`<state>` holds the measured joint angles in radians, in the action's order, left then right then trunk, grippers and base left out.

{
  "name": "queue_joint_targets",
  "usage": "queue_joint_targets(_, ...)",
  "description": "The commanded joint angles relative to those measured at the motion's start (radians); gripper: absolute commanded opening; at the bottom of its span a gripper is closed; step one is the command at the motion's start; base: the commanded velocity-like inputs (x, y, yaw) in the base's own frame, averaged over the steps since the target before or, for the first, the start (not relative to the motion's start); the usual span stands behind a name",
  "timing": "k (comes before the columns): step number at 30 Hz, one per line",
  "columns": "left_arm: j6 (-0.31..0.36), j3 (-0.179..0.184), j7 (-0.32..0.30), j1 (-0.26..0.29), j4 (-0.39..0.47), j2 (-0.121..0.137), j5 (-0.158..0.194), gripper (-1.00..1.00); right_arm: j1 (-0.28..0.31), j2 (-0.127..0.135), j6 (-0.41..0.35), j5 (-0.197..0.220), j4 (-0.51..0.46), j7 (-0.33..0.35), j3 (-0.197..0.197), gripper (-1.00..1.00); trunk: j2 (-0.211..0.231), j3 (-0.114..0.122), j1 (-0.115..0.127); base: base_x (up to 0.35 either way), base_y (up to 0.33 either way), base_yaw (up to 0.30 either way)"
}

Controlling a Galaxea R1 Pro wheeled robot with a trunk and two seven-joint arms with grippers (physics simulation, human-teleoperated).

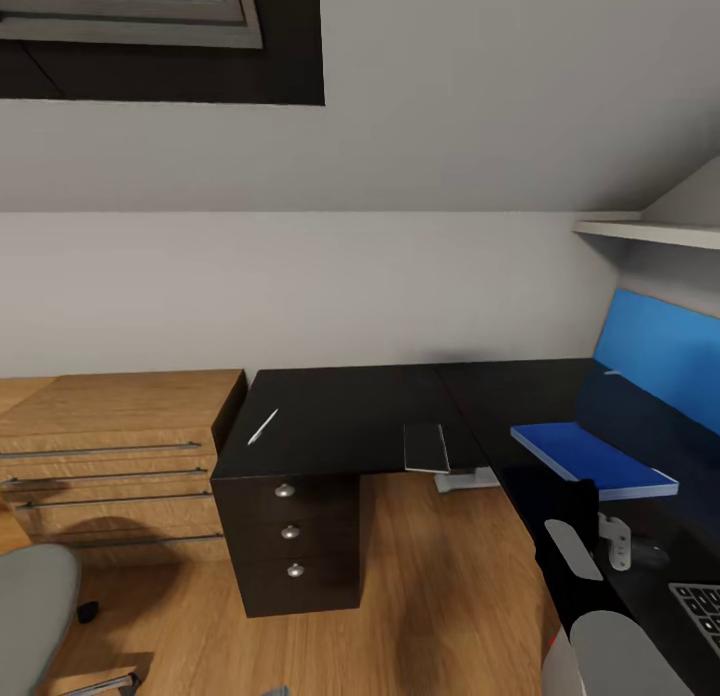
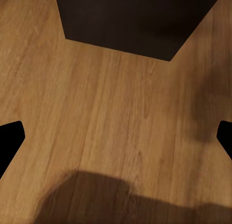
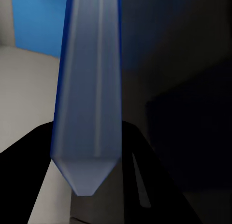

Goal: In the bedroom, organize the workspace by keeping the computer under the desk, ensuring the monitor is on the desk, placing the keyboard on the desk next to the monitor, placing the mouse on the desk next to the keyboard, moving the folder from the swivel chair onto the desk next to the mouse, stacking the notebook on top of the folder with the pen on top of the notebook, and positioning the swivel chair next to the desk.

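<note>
**Right gripper holding folder edge over desk**

Right gripper [image 1: 575,536] is clamped on the near edge of the folder [image 1: 592,458], a thin bright blue rectangle that extends ahead of the gripper and lies low over the glossy black desk [image 1: 350,416]; whether its far end rests on the top cannot be told. In the right wrist view, the folder [image 3: 89,89] runs edge-on between the dark fingers.

Handling assessment: the folder appears light and fairly stiff, but thin and probably slick, so an edge grip may let it pivot or slip. Hold near the midpoint of an edge and keep it level.

Just beside the gripper lie the mouse [image 1: 650,553] and a corner of the keyboard [image 1: 702,606].

Left gripper [image 2: 116,137] is spread wide above bare wood floor [image 2: 106,113], gripping nothing, near the drawer unit [image 2: 130,21].
</note>
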<state>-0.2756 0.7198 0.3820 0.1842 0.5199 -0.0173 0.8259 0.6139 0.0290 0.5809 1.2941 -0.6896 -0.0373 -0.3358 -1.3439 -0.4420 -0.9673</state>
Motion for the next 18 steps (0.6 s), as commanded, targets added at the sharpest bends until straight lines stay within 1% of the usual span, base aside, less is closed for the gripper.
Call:
queue_joint_targets(1,-0.007,0.008,0.006,0.001,0.000,0.001,0.009,1.00,0.000,0.001,0.002,0.001,-0.001,-0.005,0.002,-1.00,-0.008,-0.004,-0.004,0.000,0.000,0.000)
queue_joint_targets(3,-0.007,0.008,0.005,0.001,0.000,0.002,0.009,1.00,0.001,0.001,0.002,0.001,-0.001,-0.005,0.002,-1.00,-0.022,-0.011,-0.012,0.000,0.000,0.000)
queue_joint_targets(11,-0.007,0.010,0.002,0.001,0.000,0.005,0.006,1.00,0.001,0.000,0.002,0.001,0.001,-0.007,0.004,-1.00,-0.022,-0.011,-0.012,0.002,0.000,0.000)
queue_joint_targets(15,-0.007,0.012,0.000,0.001,0.000,0.007,0.004,1.00,0.001,0.000,0.002,0.001,0.003,-0.008,0.004,-1.00,-0.022,-0.011,-0.012,0.172,0.000,0.000)
queue_joint_targets(18,-0.006,0.011,0.001,0.001,0.000,0.007,0.005,1.00,0.001,0.000,0.002,0.001,0.004,-0.009,0.004,-1.00,-0.022,-0.011,-0.012,0.067,0.000,0.000)
